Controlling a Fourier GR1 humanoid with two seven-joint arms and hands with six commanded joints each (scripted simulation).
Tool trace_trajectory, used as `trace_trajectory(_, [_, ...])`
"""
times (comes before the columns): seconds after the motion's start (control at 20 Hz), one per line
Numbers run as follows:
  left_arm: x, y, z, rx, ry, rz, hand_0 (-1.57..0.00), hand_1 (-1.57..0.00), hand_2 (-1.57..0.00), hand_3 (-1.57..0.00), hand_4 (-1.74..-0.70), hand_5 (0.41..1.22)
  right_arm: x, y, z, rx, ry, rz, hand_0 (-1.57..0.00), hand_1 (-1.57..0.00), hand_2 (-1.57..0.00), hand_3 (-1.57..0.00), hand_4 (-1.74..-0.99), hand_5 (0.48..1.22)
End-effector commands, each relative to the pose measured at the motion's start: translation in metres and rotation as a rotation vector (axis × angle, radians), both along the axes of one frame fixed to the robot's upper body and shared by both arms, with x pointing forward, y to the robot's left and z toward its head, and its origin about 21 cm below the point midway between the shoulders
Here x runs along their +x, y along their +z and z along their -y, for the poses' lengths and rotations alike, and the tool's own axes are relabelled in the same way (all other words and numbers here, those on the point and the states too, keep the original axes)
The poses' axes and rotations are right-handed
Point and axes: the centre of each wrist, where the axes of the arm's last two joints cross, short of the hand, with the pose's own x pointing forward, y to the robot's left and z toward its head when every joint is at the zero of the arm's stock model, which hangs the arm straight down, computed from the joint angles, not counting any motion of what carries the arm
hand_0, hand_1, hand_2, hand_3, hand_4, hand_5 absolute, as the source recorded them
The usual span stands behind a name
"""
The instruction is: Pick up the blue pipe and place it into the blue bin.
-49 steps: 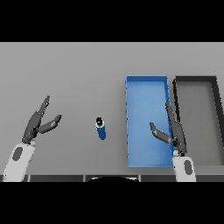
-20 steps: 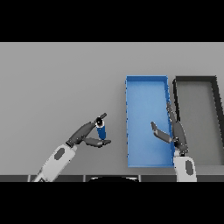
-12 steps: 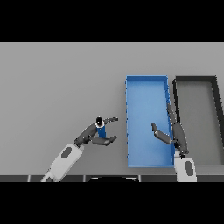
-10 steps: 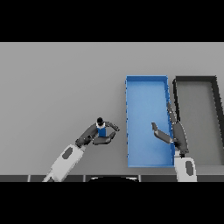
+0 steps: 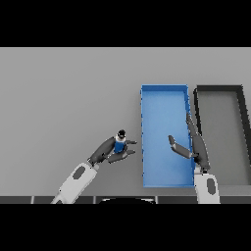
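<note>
— Starting with the head view: where is the blue pipe (image 5: 119, 143)?

— It stands on the grey table (image 5: 68, 98), just left of the blue bin (image 5: 164, 96) and outside it. It looks roughly upright, with a dark cap at its top end and a blue body below.

— And the left hand (image 5: 109, 151)?

— That hand is at the pipe. Its arm comes in from the lower left, white forearm first, and the dark fingers curl round the pipe's blue body from the left and from below, with one finger poking out to the right of it. So it grips the pipe. Whether the pipe's base rests on the table or has left it, I cannot tell.

— What about the right hand (image 5: 195, 144)?

— It hangs over the right part of the blue bin, near that bin's right wall. The fingers are straight and point up the picture, the thumb sticks out to the left, and nothing is in it. Relaxed and unclenched.

— How do the bins lie?

— Side by side, both long rectangles running away from the robot. The blue one is on the left, and a dark grey bin (image 5: 219, 89) sits just beside it on the right, with a narrow strip of table between them. I see nothing lying inside either.

— Any other view to go through?

— No, only this one.
</note>
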Motion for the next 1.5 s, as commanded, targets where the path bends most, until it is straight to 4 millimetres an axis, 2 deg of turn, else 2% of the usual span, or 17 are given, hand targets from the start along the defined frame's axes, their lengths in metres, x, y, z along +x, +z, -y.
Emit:
trace_trajectory(0.0, [-0.002, 0.004, 0.000, -0.023, -0.005, 0.027, -1.47, -1.48, -1.50, -1.49, -1.48, 1.188, -0.001, 0.001, 0.001, 0.005, 0.002, -0.003, 0.00, 0.00, 0.00, 0.00, -1.219, 0.628])
trace_trajectory(0.15, [0.003, 0.027, 0.008, -0.080, -0.015, 0.091, -1.52, -1.53, -1.53, -1.53, -1.47, 1.204, -0.001, -0.002, 0.001, 0.003, 0.000, -0.004, 0.00, 0.00, 0.00, 0.00, -1.226, 0.636])
trace_trajectory(0.5, [0.007, 0.070, 0.025, -0.118, -0.108, 0.161, -1.56, -1.56, -1.56, -1.56, -1.47, 1.217, -0.003, 0.000, 0.001, -0.036, 0.002, 0.012, 0.00, 0.00, 0.00, 0.00, -1.170, 0.644])
trace_trajectory(0.7, [0.006, 0.076, 0.025, -0.089, -0.120, 0.150, -1.57, -1.57, -1.57, -1.57, -1.47, 1.220, -0.004, -0.002, 0.005, -0.046, -0.005, 0.019, 0.00, 0.00, 0.00, 0.00, -1.151, 0.643])
trace_trajectory(0.8, [0.006, 0.074, 0.028, -0.081, -0.115, 0.144, -1.57, -1.57, -1.57, -1.57, -1.47, 1.220, -0.032, -0.009, -0.011, -0.034, -0.090, 0.045, 0.00, 0.00, 0.00, 0.00, -1.141, 0.643])
trace_trajectory(0.9, [0.006, 0.072, 0.028, -0.084, -0.113, 0.142, -1.57, -1.57, -1.57, -1.57, -1.47, 1.220, -0.073, -0.017, -0.035, -0.027, -0.256, 0.053, 0.00, 0.00, 0.00, 0.00, -1.138, 0.643])
trace_trajectory(1.0, [0.005, 0.070, 0.026, -0.090, -0.113, 0.153, -1.57, -1.57, -1.57, -1.57, -1.47, 1.220, -0.117, -0.020, -0.063, -0.029, -0.466, 0.050, 0.00, 0.00, 0.00, 0.00, -1.188, 0.643])
trace_trajectory(1.1, [0.007, 0.071, 0.028, -0.088, -0.123, 0.148, -1.57, -1.57, -1.57, -1.57, -1.47, 1.220, -0.137, -0.016, -0.082, -0.031, -0.568, 0.042, 0.00, 0.00, 0.00, 0.00, -1.184, 0.642])
trace_trajectory(1.15, [0.008, 0.072, 0.027, -0.089, -0.127, 0.150, -1.57, -1.57, -1.57, -1.57, -1.47, 1.220, -0.141, -0.010, -0.084, -0.033, -0.586, 0.058, 0.00, 0.00, -0.02, 0.00, -1.187, 0.642])
trace_trajectory(1.25, [0.005, 0.072, 0.027, -0.085, -0.132, 0.150, -1.57, -1.57, -1.57, -1.57, -1.47, 1.221, -0.145, 0.005, -0.082, 0.087, -0.496, 0.159, 0.00, -0.01, -0.07, 0.00, -1.198, 0.641])
trace_trajectory(1.35, [0.006, 0.074, 0.029, -0.086, -0.134, 0.144, -1.57, -1.57, -1.57, -1.57, -1.47, 1.221, -0.147, 0.013, -0.087, 0.182, -0.359, 0.046, 0.00, -0.03, -0.11, 0.00, -1.209, 0.609])
trace_trajectory(1.45, [0.007, 0.076, 0.029, -0.084, -0.137, 0.149, -1.57, -1.57, -1.57, -1.57, -1.47, 1.221, -0.140, 0.030, -0.088, 0.205, -0.227, 0.006, 0.00, -0.02, -0.12, 0.00, -1.224, 0.600])
